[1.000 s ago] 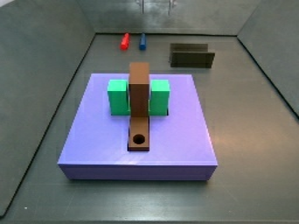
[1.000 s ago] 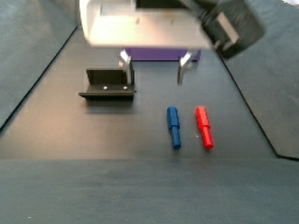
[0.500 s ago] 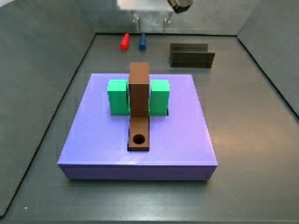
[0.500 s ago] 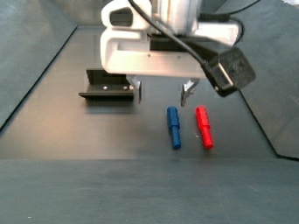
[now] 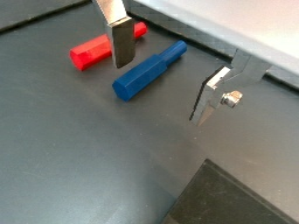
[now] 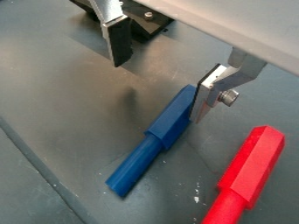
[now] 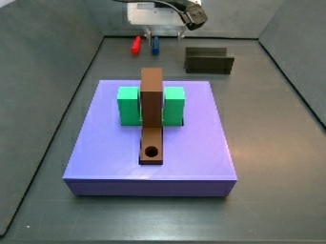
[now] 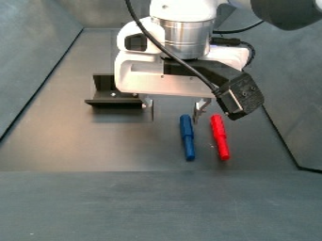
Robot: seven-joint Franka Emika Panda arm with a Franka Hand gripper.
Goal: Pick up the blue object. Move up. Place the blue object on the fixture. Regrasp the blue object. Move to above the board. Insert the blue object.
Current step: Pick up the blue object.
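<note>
The tool [image 8: 175, 104] hangs spread wide over the blue peg [image 8: 186, 136], which lies below, between its fingers [image 6: 114, 41]. The red peg [image 8: 220, 136] lies just beside, crowding one finger's side. The fixture [image 8: 116, 91] sits clear on the opposite side.

fixture [image 6: 149, 26]: mostly hidden behind pincer [image 6: 163, 70] | red peg [image 6: 243, 179]: cut off (seemingly by frame edge)

blue object [image 6: 156, 143]: lying flat on floor | gripper [image 8: 175, 106]: above it, empty, jaws apart
</note>
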